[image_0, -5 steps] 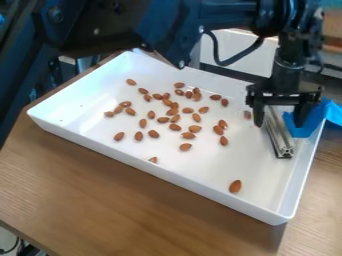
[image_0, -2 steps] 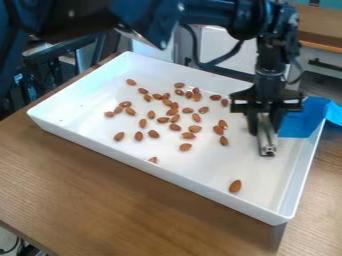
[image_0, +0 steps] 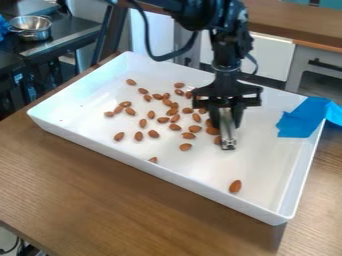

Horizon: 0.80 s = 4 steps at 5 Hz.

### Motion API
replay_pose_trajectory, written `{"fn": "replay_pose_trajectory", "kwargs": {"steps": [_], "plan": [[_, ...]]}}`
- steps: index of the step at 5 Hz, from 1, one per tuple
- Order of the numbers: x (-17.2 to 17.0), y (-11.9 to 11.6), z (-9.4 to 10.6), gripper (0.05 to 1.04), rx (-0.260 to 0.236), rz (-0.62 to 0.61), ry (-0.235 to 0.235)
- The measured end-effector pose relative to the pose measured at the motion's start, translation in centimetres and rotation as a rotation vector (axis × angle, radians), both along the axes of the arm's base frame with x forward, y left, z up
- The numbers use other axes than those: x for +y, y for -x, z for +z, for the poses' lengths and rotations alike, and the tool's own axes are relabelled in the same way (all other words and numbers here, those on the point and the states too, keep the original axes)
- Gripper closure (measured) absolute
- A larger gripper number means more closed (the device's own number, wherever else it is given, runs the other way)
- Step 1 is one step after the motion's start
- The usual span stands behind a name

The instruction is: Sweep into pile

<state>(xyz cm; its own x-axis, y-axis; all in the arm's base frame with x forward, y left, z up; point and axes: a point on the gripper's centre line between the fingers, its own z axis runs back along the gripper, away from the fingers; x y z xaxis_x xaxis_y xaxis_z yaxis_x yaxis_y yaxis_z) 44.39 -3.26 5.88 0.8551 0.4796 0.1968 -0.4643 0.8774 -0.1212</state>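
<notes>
White plastic-looking tray, lying aslant on a brown wood-grained table. Camera view: the black arm is coming in from the top edge, a black cable looping beside it. The gripper is hanging over the tray, right of its middle. Jaws: standing narrow, closed around a silvery metal bar, which is pointing down between them, its lower end inside the tray.

Almonds: most are lying loosely scattered left of the bar, some clustering, some sitting singly. A few are crowding right up beside the bar and gripper, partly hidden. One almond is lying well apart, toward the near right corner; another is peeping over the near wall, partly covered by it.

Blue tape is hugging the tray's right side at the far corner. Upper left, a shiny metal bowl is sitting on a dark counter. A wood-topped counter is running behind.
</notes>
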Motion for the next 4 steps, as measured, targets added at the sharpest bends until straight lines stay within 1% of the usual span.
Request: {"fn": "replay_pose_trajectory", "kwargs": {"steps": [2, 3, 4], "plan": [[5.3, 2.8, -0.3, 0.7, -0.053, 0.051, 0.0], [8.7, 4.5, -0.4, 0.701, -0.063, 0.111, 0.004], [12.6, 7.0, -0.7, 0.701, -0.07, 0.164, 0.003]]}}
